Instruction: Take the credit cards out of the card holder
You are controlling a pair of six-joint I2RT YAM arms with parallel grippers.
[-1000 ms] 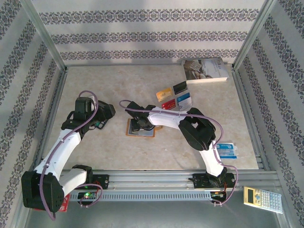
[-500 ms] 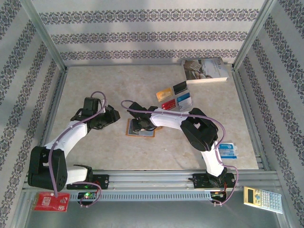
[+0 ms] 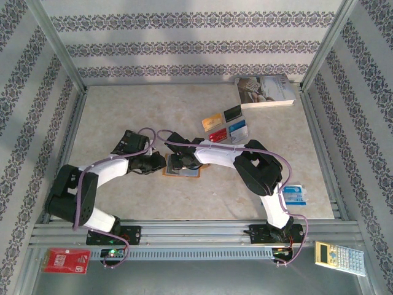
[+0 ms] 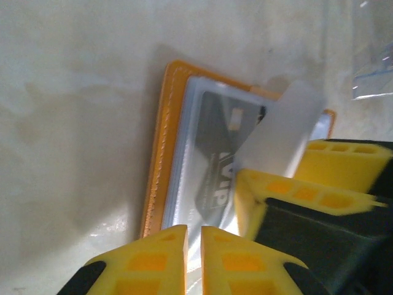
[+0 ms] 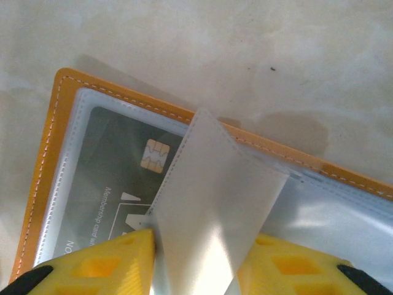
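The card holder [image 3: 185, 173] lies open on the table, orange-edged with clear sleeves [image 5: 49, 153]. A dark grey chip card [image 5: 116, 178] sits in its left sleeve [image 4: 218, 141]. My right gripper [image 5: 195, 246] is part open, its fingers on either side of a translucent sleeve flap [image 5: 215, 196] raised off the holder; in the top view it stands over the holder's middle [image 3: 177, 161]. My left gripper [image 4: 194, 230] has its jaws almost together at the holder's left end [image 3: 158, 164], just over the sleeve edge. I cannot tell whether it touches the holder. Several loose credit cards [image 3: 224, 126] lie behind the holder.
A book [image 3: 264, 90] lies at the back right corner. A blue-and-white packet [image 3: 293, 194] sits beside the right arm. A calculator [image 3: 339, 257] and a red packet [image 3: 66, 261] rest on the front rail, off the table.
My left arm has swung right and down to the holder's left end, and its jaws have gone from wide open to nearly together. The right gripper has stayed at the flap.
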